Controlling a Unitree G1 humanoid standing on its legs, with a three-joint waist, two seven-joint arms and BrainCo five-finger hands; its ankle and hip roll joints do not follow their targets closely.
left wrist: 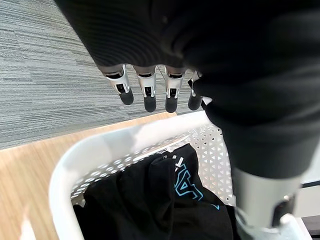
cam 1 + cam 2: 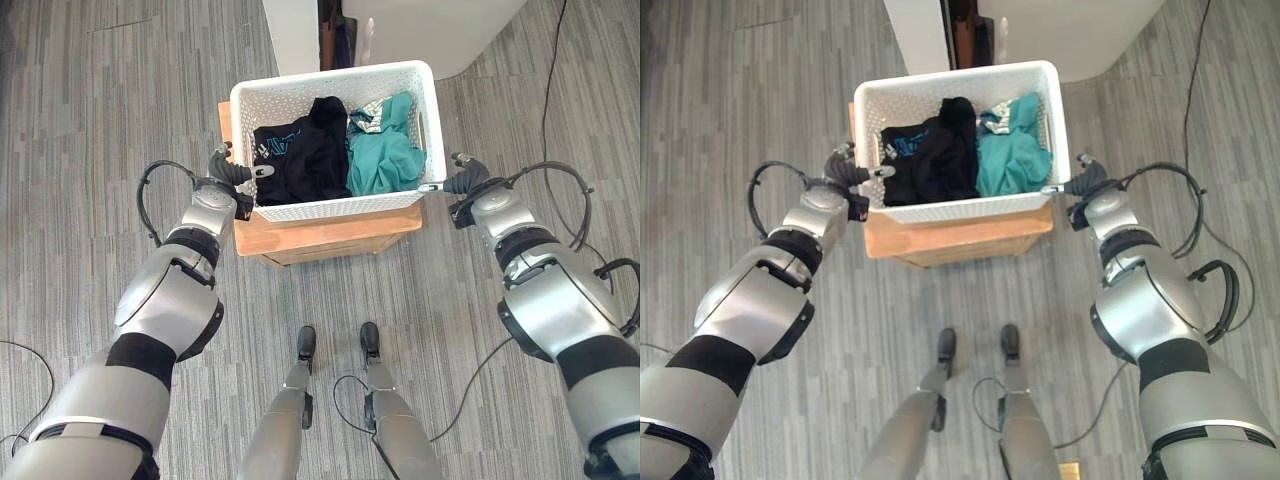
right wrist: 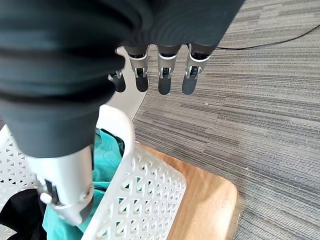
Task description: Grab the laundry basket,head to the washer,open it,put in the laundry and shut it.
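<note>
Between the two hands stood the white laundry basket (image 2: 340,205), resting on a low wooden surface (image 2: 330,232) on the grey carpet floor (image 2: 90,120). The left hand (image 2: 232,176) was at the basket's left wall near the front corner, its fingers (image 1: 148,92) straight and hanging outside the rim, its thumb over the rim on the inner side, nothing clasped. The right hand (image 2: 462,184) was at the basket's right front corner, its fingers (image 3: 164,75) likewise straight and outside the wall, the thumb reaching down inside the basket, loose and not gripping. Just inside the left hand lay a black garment (image 2: 298,158) with blue-green print; just inside the right hand lay a teal garment (image 2: 385,155), the two touching in the middle of the basket. Beyond the basket, farther from both hands, stood a white appliance (image 2: 430,30) with a dark gap beside it.
</note>
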